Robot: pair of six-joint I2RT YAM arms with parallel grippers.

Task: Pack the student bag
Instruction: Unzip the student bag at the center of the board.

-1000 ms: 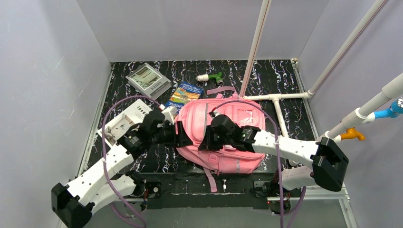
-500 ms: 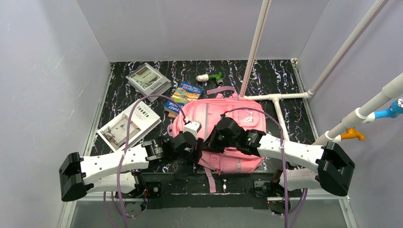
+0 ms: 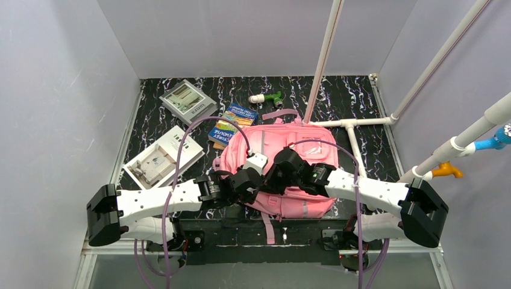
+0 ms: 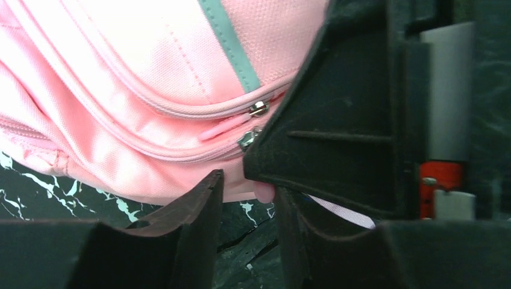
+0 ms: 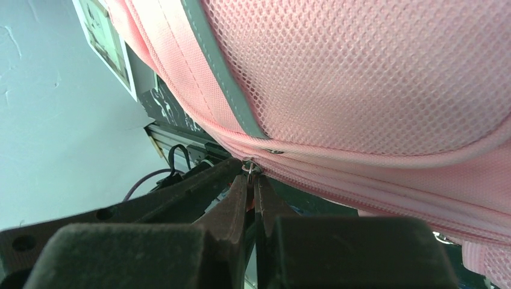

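Observation:
The student bag (image 3: pixel 295 153) is a pink backpack lying flat in the middle of the table, and its fabric fills the left wrist view (image 4: pixel 150 72) and the right wrist view (image 5: pixel 361 78). My right gripper (image 3: pixel 272 179) sits at the bag's near-left edge. Its jaws (image 5: pixel 251 180) are shut on a zipper pull (image 5: pixel 249 167). My left gripper (image 3: pixel 253 183) is right beside it, open (image 4: pixel 247 189), with the tip of a pink pull tab (image 4: pixel 263 192) at its right finger. Two zipper sliders (image 4: pixel 258 109) show just above.
A white booklet (image 3: pixel 163 158) lies left of the bag. A grey book (image 3: pixel 187 101), a colourful book (image 3: pixel 232 123) and a green-and-white item (image 3: pixel 267 97) lie behind it. A white pipe frame (image 3: pixel 349 123) stands at the right.
My left arm shifted slightly and came a little lower, next to the right gripper, and its jaws narrowed. The right gripper stayed shut and shifted slightly nearer.

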